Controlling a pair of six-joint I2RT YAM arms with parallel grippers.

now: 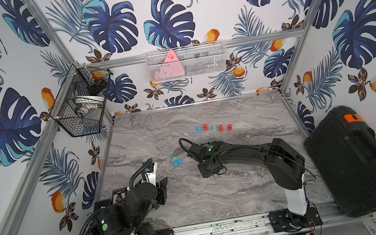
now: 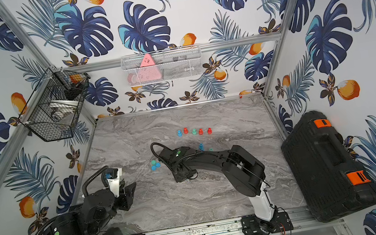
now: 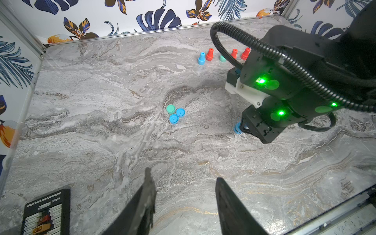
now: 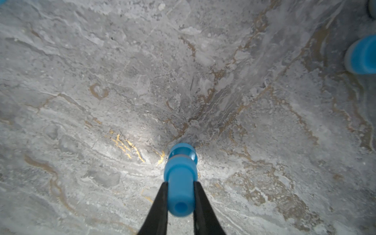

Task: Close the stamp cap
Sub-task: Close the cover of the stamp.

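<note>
My right gripper (image 4: 180, 184) is shut on the handle of a blue stamp (image 4: 180, 191), which stands upright with its lower end on the marble table (image 1: 220, 195). A blue cap (image 4: 182, 152) sits at that lower end. In the left wrist view the same stamp (image 3: 237, 129) shows under the right gripper (image 3: 243, 127). Three loose caps, one green (image 3: 170, 108) and two blue (image 3: 180, 112), lie together left of it, and both top views show them (image 1: 177, 161). My left gripper (image 3: 183, 174) is open near the table's left front, with nothing between its fingers.
A row of blue, red and green stamps (image 1: 214, 128) stands further back. Another blue stamp (image 2: 201, 146) stands behind the right arm. A black case (image 1: 356, 159) lies off the table's right edge. A black card (image 3: 46, 211) is at the left front. Wire baskets (image 1: 81, 102) hang on the walls.
</note>
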